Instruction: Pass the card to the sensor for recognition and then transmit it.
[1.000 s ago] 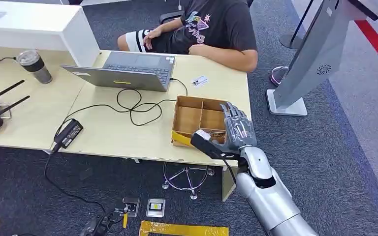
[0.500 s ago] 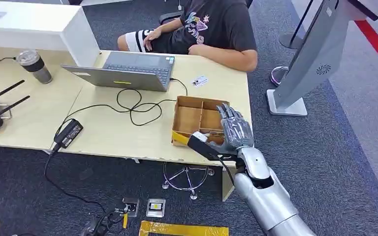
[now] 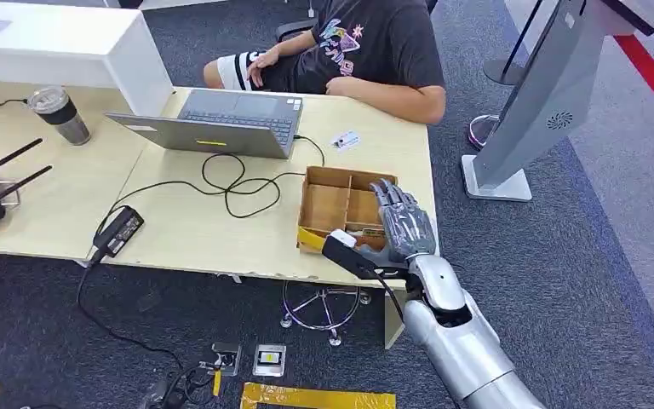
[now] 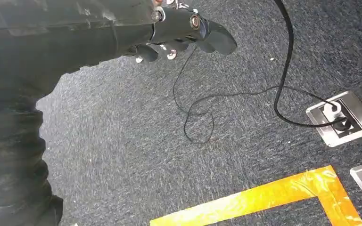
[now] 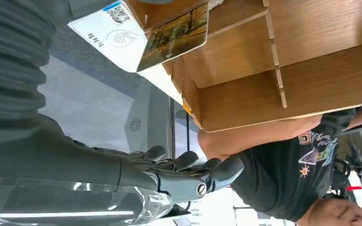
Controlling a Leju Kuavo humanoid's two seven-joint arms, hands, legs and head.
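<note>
Early stage: the right hand (image 3: 400, 226), fingers spread and holding nothing, hovers over the box (image 3: 341, 204) at the worktop's (image 3: 187, 230) front right corner. The cards (image 5: 169, 33) lie in the box; pickup, sensing and handover all remain.

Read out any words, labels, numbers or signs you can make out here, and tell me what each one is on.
No text is legible.
White card: QR code, round logo and small print, too small to read.
Picture card: a landscape photo, no text visible.
Person's black shirt: colourful graphic, lettering blurred.
Card lying on the table by the laptop: print too small.
</note>
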